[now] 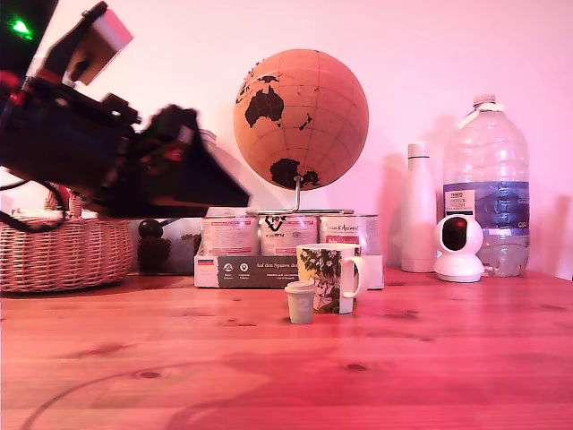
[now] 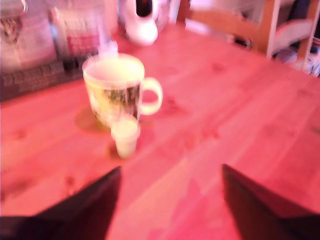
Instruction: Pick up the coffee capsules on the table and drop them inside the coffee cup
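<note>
A pale cream-green coffee capsule (image 1: 300,301) stands upright on the wooden table, just in front of the white printed coffee cup (image 1: 329,276). The blurred wrist view shows the same capsule (image 2: 125,137) touching or nearly touching the cup (image 2: 118,90), whose handle points toward the exterior view's right. My gripper (image 1: 237,193) hangs high at the exterior view's left, well above and away from both. Its two dark fingers (image 2: 85,210) are spread wide with nothing between them. No dark capsule shows in either view.
Behind the cup stand round labelled tins (image 1: 288,235) on a cardboard box, with a globe (image 1: 300,118) above. A wicker basket (image 1: 63,253) sits at the exterior view's left. A white bottle (image 1: 417,209), a small white camera (image 1: 457,249) and a large water bottle (image 1: 488,184) stand at its right.
</note>
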You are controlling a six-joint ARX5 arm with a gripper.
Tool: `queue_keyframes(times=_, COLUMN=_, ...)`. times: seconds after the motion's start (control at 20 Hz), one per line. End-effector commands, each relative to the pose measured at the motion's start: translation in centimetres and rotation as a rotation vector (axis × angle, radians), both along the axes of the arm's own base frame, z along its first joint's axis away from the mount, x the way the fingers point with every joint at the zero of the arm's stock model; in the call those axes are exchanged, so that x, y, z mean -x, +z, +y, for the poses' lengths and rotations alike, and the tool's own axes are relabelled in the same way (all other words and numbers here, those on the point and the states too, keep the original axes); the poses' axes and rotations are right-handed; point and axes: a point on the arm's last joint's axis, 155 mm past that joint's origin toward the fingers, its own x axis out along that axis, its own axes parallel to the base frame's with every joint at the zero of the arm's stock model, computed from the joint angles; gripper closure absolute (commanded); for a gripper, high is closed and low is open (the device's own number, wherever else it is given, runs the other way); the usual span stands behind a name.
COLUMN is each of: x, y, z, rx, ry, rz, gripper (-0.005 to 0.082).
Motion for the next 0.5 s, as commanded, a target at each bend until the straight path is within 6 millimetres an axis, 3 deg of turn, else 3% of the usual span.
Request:
queue_keyframes(times=0.0, x=0.0, y=-2.1, z=-0.1, rx=-0.028, ry=0.003, rz=0.020, gripper=0.0131)
queue_keyframes(times=0.45, x=-1.7, y=-5.0, z=-0.4, rx=-0.035, ry=0.042, rz=0.008, gripper=0.0103)
